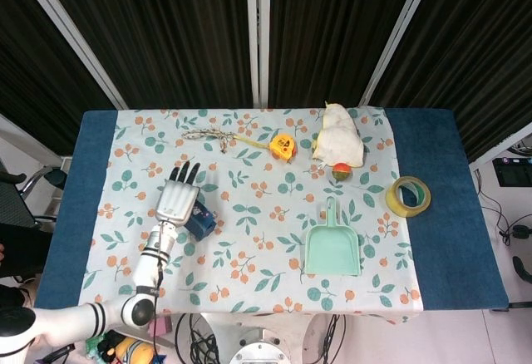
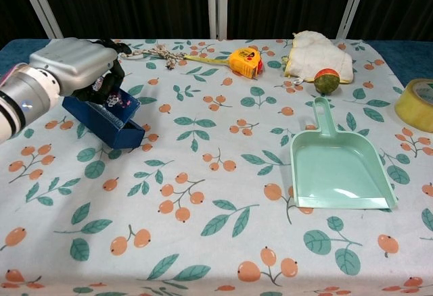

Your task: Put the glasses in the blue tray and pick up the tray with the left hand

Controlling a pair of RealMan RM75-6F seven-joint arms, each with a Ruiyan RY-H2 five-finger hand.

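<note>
Blue tray (image 2: 103, 119) sits at the left of the flowered tablecloth (image 2: 216, 194), under the left hand (image 2: 80, 67), whose fingers curl down over the tray's patterned top and seem clamped on it; in the head view the same hand (image 1: 177, 200) covers most of the tray (image 1: 199, 220), so whether the tray is clear of the cloth cannot be told. A pale and pink printed pattern shows on the tray's top beneath the fingers. The step in hand appears to be sliding and turning the tray low over the table. To lift it well, the hold should be firm before any rise, and the lift should go straight up with the tray kept level, since a tilt toward its open near end could let the contents slide out. Further off, and well apart from the tray, lie the green dustpan (image 2: 340, 167), the roll of tape (image 2: 416, 104) at the right edge, the yellow tape measure (image 2: 245, 61), the white cloth (image 2: 318, 53) with a small ball (image 2: 327, 80) against it, and a rope (image 2: 157, 53) near the back. The right hand is out of sight in both views.
</note>
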